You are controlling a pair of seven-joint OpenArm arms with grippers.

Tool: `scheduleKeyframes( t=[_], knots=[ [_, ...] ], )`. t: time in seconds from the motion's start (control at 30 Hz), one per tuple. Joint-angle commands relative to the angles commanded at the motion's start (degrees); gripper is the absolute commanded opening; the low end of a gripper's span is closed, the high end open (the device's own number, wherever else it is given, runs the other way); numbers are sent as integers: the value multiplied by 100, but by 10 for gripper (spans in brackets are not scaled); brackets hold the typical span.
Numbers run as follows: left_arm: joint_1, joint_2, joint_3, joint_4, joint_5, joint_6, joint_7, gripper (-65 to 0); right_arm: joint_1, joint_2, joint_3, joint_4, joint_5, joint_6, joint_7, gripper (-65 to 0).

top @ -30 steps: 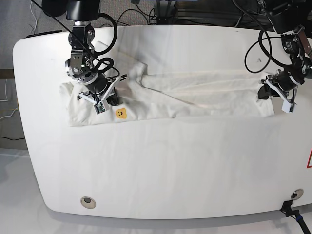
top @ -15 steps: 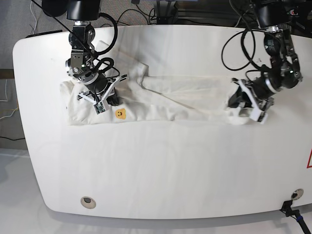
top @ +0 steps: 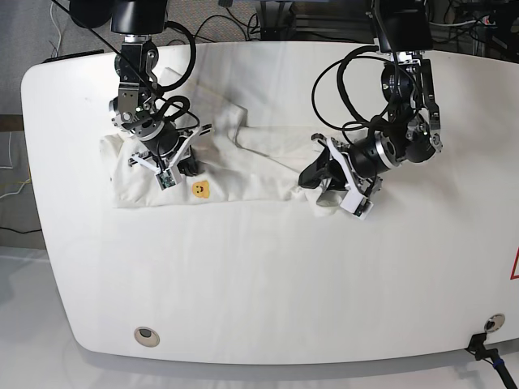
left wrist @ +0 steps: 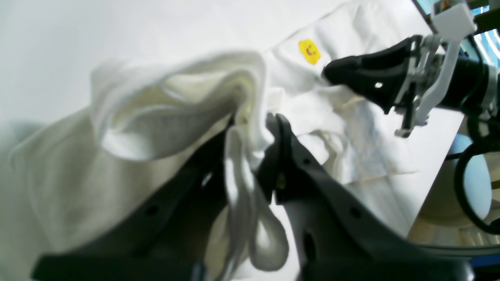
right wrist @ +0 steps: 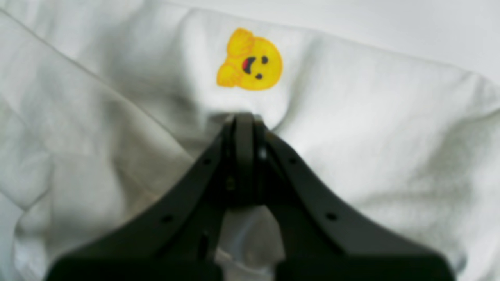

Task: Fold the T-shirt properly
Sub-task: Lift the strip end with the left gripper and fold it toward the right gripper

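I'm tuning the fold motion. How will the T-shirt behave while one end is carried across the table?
Probably floppy: the T-shirt bunches and loops around the left hand instead of holding shape. Probably light for its size, since a pinch of the edge lifts it. It may drag and wrinkle; the right hand, closed on cloth near the yellow emoji, looks like an anchor.

White rounded table [top: 268,292], black cables [top: 235,18] behind, grey floor [top: 24,32]

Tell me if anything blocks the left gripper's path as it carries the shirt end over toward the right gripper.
Nothing visible does. The left gripper is shut on the bunched end of the T-shirt; between it and the right gripper, which presses near the yellow smiley, lies only rumpled shirt.
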Motion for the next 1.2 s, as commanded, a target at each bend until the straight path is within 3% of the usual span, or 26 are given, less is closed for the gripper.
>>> scheduleKeyframes(
  t=[0.3,0.63,0.9,0.93,1.03,1.07,1.2],
  knots=[
    [0,9,615,-229,-9,0,0,-650,9,0,0,0,9,0,0,-650],
    [-141,510,712,-554,0,0,-18,-650,9,0,0,0,9,0,0,-650],
    [-466,519,1160,-1029,0,0,-18,-650,9,0,0,0,9,0,0,-650],
    [-466,519,1222,-1029,-9,0,-18,-630,9,0,0,0,9,0,0,-650],
    [-466,527,1319,-1029,-26,0,-18,-462,9,0,0,0,9,0,0,-650],
    [-475,571,1319,-1029,-26,0,-18,-435,9,0,0,0,9,0,0,-650],
    [-484,677,1292,-1011,-35,0,-18,-417,9,0,0,0,9,0,0,-650]
  ],
)
